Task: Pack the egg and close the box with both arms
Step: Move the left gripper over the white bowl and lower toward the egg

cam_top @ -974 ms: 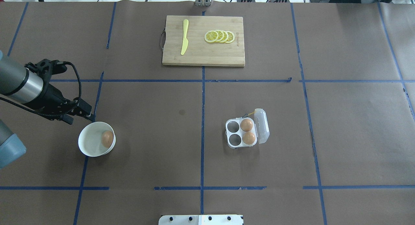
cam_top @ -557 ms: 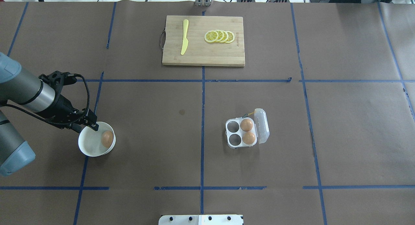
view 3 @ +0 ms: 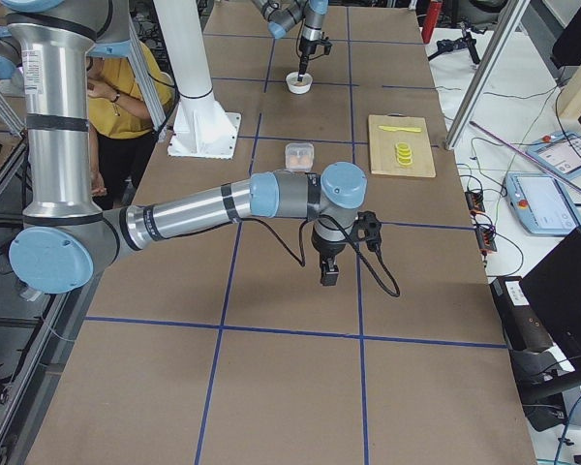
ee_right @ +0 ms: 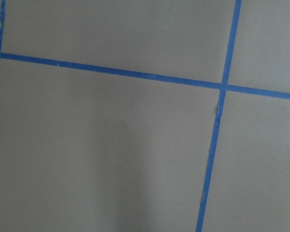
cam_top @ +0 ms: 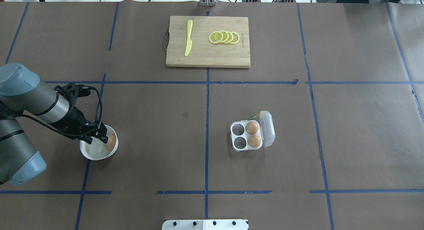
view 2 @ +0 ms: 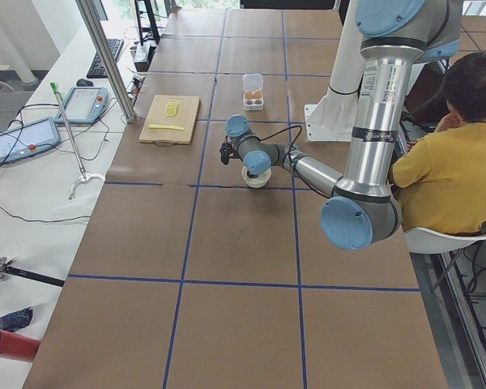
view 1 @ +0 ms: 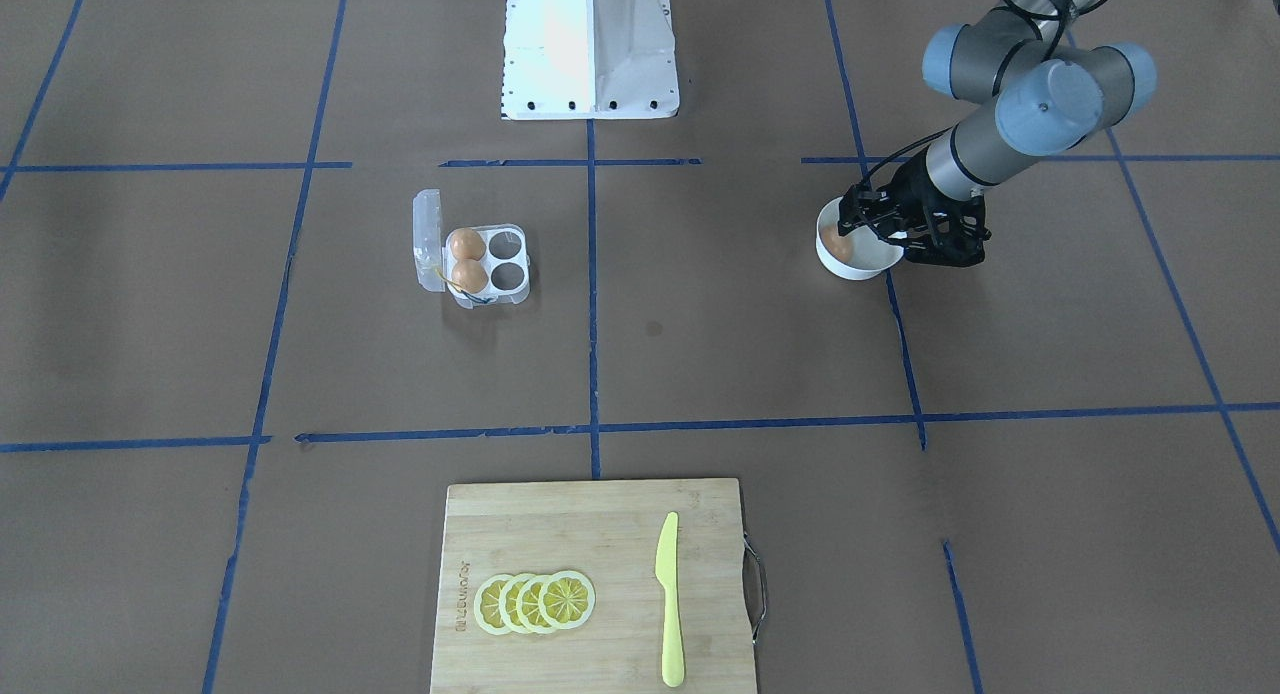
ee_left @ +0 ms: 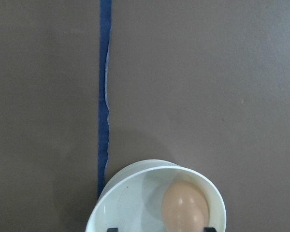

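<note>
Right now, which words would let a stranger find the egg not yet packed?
On the robot's left half of the table stands a round white bowl. The egg lies inside it, alone; the other two eggs sit in the clear box.

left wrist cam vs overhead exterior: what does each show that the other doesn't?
Left wrist only: close look down into the bowl, the egg lying toward the view's right, dark fingertips at the frame's bottom edge. Overhead only: the left arm and left gripper over the bowl, the box open with two eggs and two empty cups, the cutting board. Both: bowl, egg, blue tape line.
</note>
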Controlling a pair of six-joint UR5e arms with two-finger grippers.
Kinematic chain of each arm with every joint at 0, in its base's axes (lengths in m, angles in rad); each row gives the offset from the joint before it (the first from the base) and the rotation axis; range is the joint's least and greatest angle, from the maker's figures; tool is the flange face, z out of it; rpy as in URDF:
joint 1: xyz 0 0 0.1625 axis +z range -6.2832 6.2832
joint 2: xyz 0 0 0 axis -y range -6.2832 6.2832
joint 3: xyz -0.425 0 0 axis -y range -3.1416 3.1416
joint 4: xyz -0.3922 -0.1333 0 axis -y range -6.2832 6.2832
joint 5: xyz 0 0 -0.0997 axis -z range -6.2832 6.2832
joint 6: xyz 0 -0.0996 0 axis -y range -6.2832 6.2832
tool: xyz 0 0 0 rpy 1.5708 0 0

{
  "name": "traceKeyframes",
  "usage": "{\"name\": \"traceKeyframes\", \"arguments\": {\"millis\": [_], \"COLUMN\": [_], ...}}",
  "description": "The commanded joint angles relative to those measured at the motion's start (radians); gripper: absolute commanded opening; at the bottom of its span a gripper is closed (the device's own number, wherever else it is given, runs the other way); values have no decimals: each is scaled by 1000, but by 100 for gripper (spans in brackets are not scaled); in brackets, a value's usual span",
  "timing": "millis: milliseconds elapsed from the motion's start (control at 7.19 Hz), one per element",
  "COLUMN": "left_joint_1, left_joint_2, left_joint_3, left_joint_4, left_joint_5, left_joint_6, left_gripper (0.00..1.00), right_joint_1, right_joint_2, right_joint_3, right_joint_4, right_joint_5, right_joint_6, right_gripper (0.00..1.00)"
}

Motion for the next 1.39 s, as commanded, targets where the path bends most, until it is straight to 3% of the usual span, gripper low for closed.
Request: {"name": "traceKeyframes", "arguments": {"millis": [0, 1252], "left_joint_1": [1, 28], "left_joint_2": [-17, -34], "left_joint_3": [21, 54], "left_joint_4": [-8, -18], "left_joint_5": [0, 3], "left_joint_6": [2, 5], "left_gripper": [63, 61], "right_joint_1": [0, 0], "right_joint_2": [0, 2], "right_joint_3": [-3, -12], "right_joint_4": [4, 4], "right_joint_5": [-2, 0], "right_joint_6": [0, 0], "right_gripper": [100, 100]}}
